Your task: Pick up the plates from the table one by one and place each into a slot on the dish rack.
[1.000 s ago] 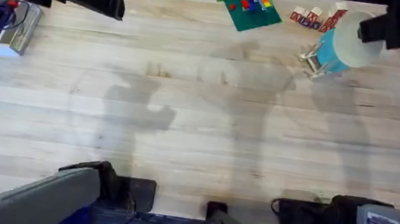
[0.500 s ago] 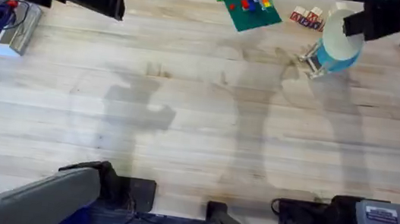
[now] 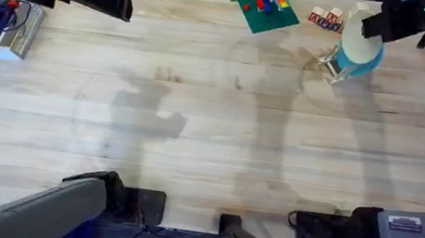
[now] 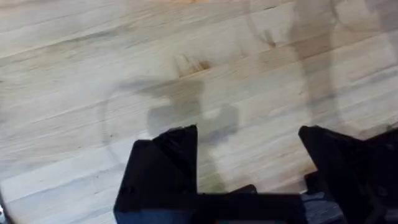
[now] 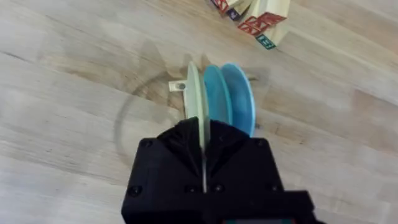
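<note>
Plates stand on edge in the dish rack [image 5: 180, 87]: two blue ones already slotted, and the cream plate [image 5: 194, 99] beside them, pinched by its rim between the right fingers [image 5: 204, 146], which clench it upright so it slides between pegs. Left fingers [image 4: 249, 158] hang spread apart over bare surface [image 4: 93, 68], grasping nothing.

Plates [image 3: 359, 49] upright in dish rack [image 3: 328, 67], far right of table [image 3: 210, 135]; blocks [image 3: 326, 19] just behind.
</note>
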`<state>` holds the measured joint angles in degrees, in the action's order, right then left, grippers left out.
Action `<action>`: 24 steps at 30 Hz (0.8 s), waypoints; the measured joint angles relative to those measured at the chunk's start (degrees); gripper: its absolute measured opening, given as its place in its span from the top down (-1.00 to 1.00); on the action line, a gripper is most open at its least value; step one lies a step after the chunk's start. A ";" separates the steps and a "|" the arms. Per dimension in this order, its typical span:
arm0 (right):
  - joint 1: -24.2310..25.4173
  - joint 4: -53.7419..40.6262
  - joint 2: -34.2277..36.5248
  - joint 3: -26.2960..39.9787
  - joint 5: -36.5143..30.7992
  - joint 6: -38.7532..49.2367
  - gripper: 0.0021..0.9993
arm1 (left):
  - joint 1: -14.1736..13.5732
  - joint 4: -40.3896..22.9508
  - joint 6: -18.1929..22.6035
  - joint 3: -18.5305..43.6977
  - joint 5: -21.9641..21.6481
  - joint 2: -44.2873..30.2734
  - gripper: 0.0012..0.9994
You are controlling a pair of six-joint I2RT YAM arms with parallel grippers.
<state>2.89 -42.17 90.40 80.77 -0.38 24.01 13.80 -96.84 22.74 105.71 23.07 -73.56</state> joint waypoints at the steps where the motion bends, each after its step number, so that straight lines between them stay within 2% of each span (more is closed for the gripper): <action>1: 0.16 0.00 0.04 0.00 0.00 0.02 0.95 | 0.00 0.00 -0.02 0.00 0.00 0.00 -0.99; 9: 1.74 0.04 0.10 0.00 -0.01 0.00 0.95 | 0.00 0.00 0.00 0.00 0.00 0.02 -0.99; 24: 1.78 -0.17 1.41 0.00 0.02 1.60 0.95 | 0.00 0.00 -0.02 0.00 0.00 0.02 -0.99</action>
<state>4.67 -42.35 91.81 80.77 -0.36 25.61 13.80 -96.84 22.72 105.71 23.07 -73.54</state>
